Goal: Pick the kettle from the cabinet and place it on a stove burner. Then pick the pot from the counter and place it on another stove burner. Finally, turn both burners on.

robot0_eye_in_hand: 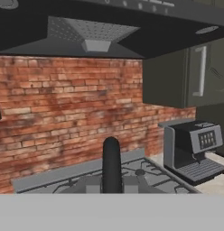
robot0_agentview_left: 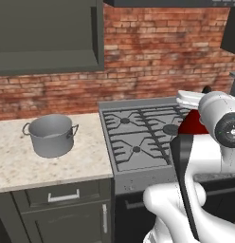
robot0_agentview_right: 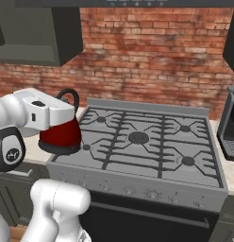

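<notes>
pincer (robot0_agentview_right: 56, 109): closed on the black loop handle of the kettle; in your hand view the handle rises as a dark arch between the tips, so the grip sits on the near side of the loop.
kettle (robot0_agentview_right: 61, 133): red body hangs under the hand in front of the stove, not yet over a burner. Its base doesn't touch the grate yet. Carried by the top handle so it stays upright and goes down flat.
near-left burner (robot0_agentview_left: 136, 149): my read is this is the drop target. Bring it down centred on the cap before you release, or it may rock on the grate bars.
stove (robot0_agentview_right: 137, 142): grey gas cooktop with black grates; the other burners are bare, so you have room for the second item.
pot (robot0_agentview_left: 51, 135): grey stockpot, upright on the worktop (robot0_agentview_left: 86, 156) to the left of the stove, well apart from the kettle. Untouched, next in line by the task.
cabinet (robot0_agentview_left: 48, 35): wall unit above the worktop, door swung open, nothing seen inside. Fits the kettle being out already.
coffee machine (robot0_eye_in_hand: 193, 149): far right of the stove, out of your path.
brick wall (robot0_agentview_right: 152, 56): behind everything.
progress: first placement under way, pot and both knobs still to do.
</notes>
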{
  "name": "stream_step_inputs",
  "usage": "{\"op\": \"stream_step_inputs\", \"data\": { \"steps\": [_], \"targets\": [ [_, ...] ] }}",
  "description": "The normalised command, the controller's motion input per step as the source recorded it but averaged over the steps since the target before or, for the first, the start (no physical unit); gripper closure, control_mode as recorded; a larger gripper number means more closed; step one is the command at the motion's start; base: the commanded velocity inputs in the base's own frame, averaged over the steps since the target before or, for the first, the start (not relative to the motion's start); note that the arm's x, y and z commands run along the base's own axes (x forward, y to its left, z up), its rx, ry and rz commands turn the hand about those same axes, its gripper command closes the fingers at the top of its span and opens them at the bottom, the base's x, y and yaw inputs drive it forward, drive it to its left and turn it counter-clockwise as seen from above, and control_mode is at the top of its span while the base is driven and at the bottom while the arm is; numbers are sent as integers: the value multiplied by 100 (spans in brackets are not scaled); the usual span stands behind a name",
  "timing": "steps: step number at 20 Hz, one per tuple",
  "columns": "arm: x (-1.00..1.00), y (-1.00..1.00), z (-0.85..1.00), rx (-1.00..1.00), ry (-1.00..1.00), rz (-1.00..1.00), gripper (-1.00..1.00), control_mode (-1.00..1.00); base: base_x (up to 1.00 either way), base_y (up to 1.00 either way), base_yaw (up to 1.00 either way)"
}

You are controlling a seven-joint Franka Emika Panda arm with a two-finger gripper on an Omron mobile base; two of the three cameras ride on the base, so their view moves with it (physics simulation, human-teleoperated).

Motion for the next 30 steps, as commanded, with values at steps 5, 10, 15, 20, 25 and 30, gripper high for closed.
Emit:
{"op": "stream_step_inputs", "data": {
  "steps": [5, 10, 15, 20, 25, 30],
  "targets": [
    [0, 0, 0, 0, 0, 0, 100, 100, 36, -28, 4],
    [0, 0, 0, 0, 0, 0, 100, 100, 30, -30, 3],
    [0, 0, 0, 0, 0, 0, 100, 100, 29, -27, 0],
    [0, 0, 0, 0, 0, 0, 100, 100, 35, -18, 0],
    [0, 0, 0, 0, 0, 0, 100, 100, 38, -13, 0],
    [0, 0, 0, 0, 0, 0, 100, 100, 26, -10, 0]
  ]
}}
